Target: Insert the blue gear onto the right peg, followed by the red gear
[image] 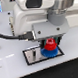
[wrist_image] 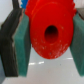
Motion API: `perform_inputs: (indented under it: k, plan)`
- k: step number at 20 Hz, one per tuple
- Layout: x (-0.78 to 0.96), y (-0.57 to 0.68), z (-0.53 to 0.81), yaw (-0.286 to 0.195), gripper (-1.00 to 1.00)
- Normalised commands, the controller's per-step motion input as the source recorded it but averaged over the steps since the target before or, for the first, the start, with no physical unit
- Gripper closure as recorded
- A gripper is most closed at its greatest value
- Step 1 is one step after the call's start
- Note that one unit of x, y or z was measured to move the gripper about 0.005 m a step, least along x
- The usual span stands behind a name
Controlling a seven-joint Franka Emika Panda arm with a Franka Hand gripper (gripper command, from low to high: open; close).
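In the exterior view my gripper [image: 49, 44] hangs over the white black-bordered plate [image: 33, 57], shut on the red gear [image: 49, 44]. Right under the red gear lies the wider blue gear [image: 48, 52] on the plate. The wrist view is filled by the red gear [wrist_image: 50, 34] with its dark centre hole, clamped between two teal finger pads [wrist_image: 21, 45]. The right peg is hidden under the gears; I cannot tell whether the red gear touches the blue one.
The arm's large white body [image: 31, 15] fills the upper half of the exterior view. A black cable [image: 12, 35] runs in from the exterior view's left. The plate lies on a white table [image: 13, 68].
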Motion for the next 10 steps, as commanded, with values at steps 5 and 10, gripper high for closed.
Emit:
perform_inputs:
  k: [5, 10]
  plan:
    - [0.15, -0.04, -0.34, 0.000, 1.00]
    - [0.14, -0.02, -0.27, 0.000, 1.00]
